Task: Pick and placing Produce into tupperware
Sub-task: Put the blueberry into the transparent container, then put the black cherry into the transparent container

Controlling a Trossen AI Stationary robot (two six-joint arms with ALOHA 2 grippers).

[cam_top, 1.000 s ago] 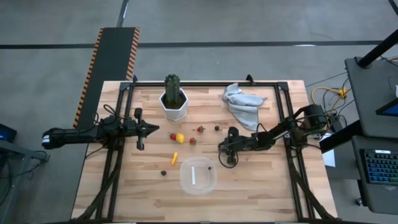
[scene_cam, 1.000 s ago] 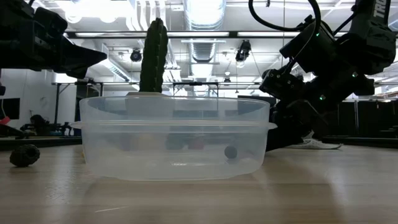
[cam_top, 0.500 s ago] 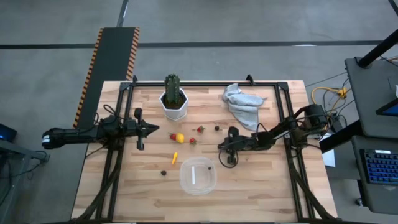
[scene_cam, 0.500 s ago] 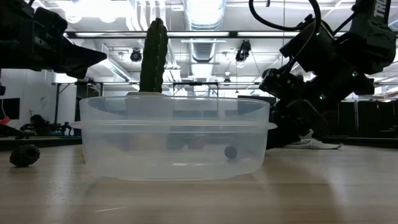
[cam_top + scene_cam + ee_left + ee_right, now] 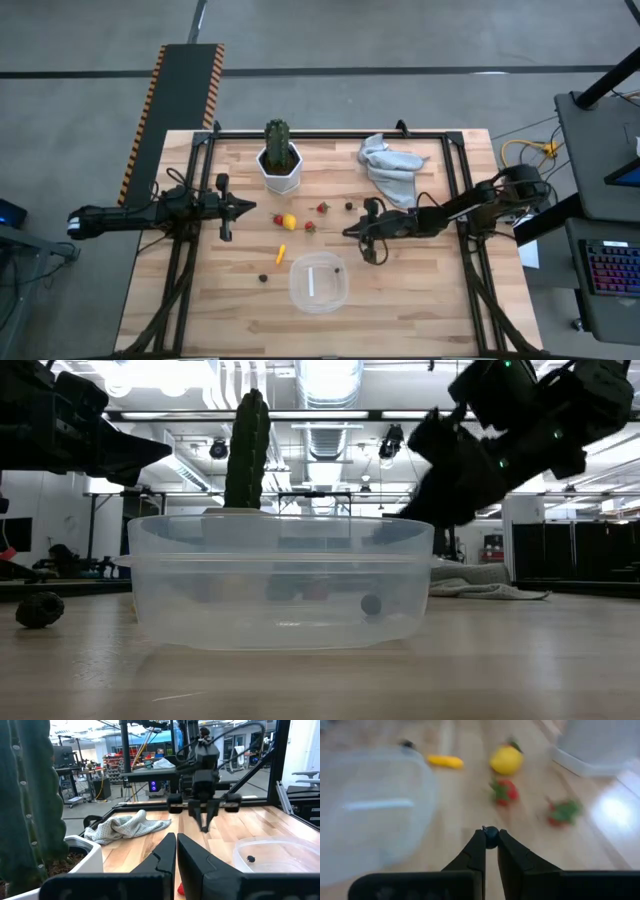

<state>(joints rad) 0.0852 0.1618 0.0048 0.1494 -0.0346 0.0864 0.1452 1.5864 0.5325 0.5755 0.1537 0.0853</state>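
My right gripper hangs above the table just beyond the tupperware's far right corner, shut on a small dark berry. In the high view it is right of the produce. The clear tupperware holds one dark berry on its floor. On the wood lie a lemon, red strawberries, an orange sliver and dark berries. My left gripper waits shut at the left. My right gripper pinches the small dark berry between its two fingers, right at their free ends. The fingers slant down from the table's right side. The berry is lifted clear of the table.
A cactus in a white pot stands at the back, left of centre. A crumpled grey cloth lies at the back right. Black frame rails run along the table's left, right and far edges.
My right gripper has risen from the table beside the tupperware and tipped closer to level; in the low view it now hangs above the container's rim.
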